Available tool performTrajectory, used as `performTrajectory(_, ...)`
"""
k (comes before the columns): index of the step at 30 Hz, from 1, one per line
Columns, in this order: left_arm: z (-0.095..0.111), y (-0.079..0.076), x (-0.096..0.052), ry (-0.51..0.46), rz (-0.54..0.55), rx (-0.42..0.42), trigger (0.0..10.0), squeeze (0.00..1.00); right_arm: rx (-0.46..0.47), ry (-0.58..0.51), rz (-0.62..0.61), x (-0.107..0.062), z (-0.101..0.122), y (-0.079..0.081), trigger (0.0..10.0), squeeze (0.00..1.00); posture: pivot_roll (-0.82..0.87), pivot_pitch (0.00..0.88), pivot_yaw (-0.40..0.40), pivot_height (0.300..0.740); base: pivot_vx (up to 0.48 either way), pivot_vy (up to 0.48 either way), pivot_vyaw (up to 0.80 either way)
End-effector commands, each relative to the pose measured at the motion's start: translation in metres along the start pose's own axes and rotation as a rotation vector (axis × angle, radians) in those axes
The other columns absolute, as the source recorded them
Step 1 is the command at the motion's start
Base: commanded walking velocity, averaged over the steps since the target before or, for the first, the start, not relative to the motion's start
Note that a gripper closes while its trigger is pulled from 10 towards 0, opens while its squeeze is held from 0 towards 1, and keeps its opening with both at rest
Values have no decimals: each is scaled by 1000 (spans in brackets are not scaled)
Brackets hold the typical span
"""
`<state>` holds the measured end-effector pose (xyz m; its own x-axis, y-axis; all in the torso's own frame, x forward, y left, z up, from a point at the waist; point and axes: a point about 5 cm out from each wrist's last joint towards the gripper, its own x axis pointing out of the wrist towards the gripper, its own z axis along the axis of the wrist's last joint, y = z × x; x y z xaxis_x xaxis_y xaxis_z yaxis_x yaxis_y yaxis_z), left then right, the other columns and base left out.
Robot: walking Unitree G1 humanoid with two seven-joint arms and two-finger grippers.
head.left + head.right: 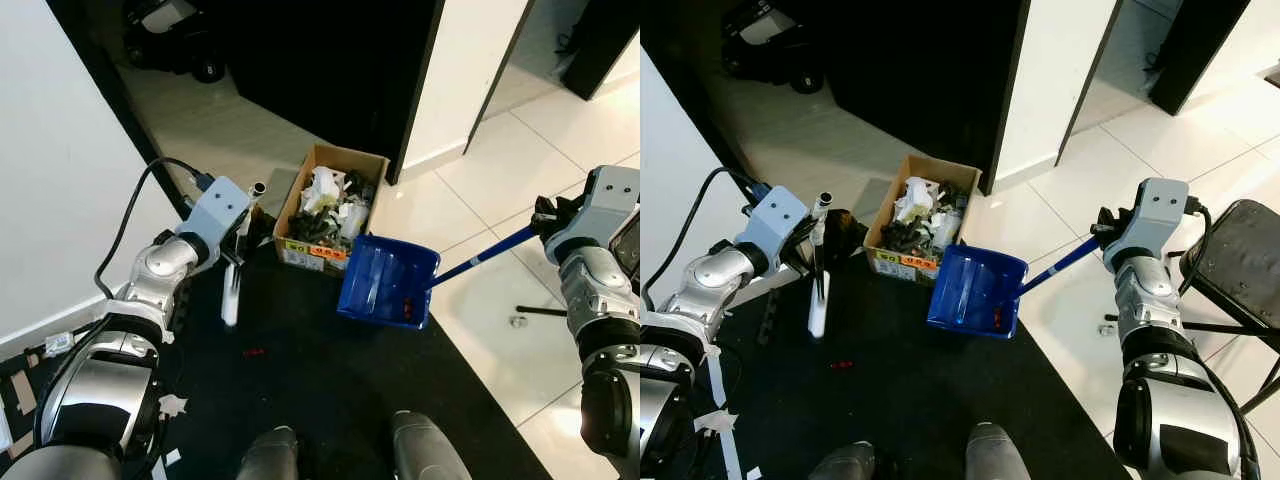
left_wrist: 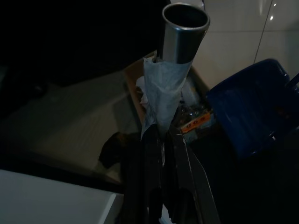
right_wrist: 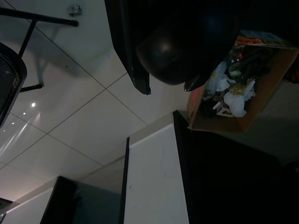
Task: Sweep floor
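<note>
A blue dustpan [image 1: 385,280] hangs tilted just in front of a cardboard box [image 1: 330,205] full of rubbish. Small red bits lie in the pan's low corner. Its long blue handle [image 1: 480,258] runs right to my right gripper [image 1: 545,222], which is shut on it. My left gripper [image 1: 240,235] is shut on an upright broom stick [image 1: 231,290] with a metal tube top [image 2: 180,42] and white wrapping, left of the box. The stick's head is hidden. A red scrap [image 1: 253,352] lies on the black mat [image 1: 330,380].
A white wall [image 1: 50,180] stands close on the left, and a dark doorway opens behind the box. White tiles [image 1: 480,340] lie to the right, with a black chair [image 1: 1240,250] and a small metal piece [image 1: 517,321]. My feet [image 1: 270,450] stand on the mat.
</note>
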<state>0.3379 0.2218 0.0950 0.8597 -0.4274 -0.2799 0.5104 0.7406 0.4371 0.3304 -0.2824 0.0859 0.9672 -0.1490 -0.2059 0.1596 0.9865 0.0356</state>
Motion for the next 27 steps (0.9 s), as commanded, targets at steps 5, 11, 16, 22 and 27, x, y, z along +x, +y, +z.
performTrajectory(5, 14, 5, 4, -93, 15, -74, 10000, 0, -53, 216, 32, -12, -44, 6, 10000, 0, -3, 44, 25, 740, 0, 0, 0)
performTrajectory(11, 14, 34, -4, -33, 165, -85, 10000, 0, -17, 204, 90, -10, -42, 12, 10000, 0, -3, 44, 30, 740, 0, 0, 0)
performTrajectory(16, 17, 65, -21, -6, 305, -6, 10000, 0, -32, 237, 185, -11, -46, 21, 10000, 0, 2, 45, 24, 740, 0, 0, 0)
performTrajectory(22, 41, 95, -35, -85, 386, 56, 10000, 0, -64, 314, 377, -13, -50, 40, 10000, 0, 16, 46, 14, 740, 0, 0, 0)
performTrajectory(27, 58, 99, -34, -152, 396, 68, 10000, 0, -47, 328, 474, -10, -40, 44, 10000, 0, 17, 41, 15, 740, 0, 0, 0)
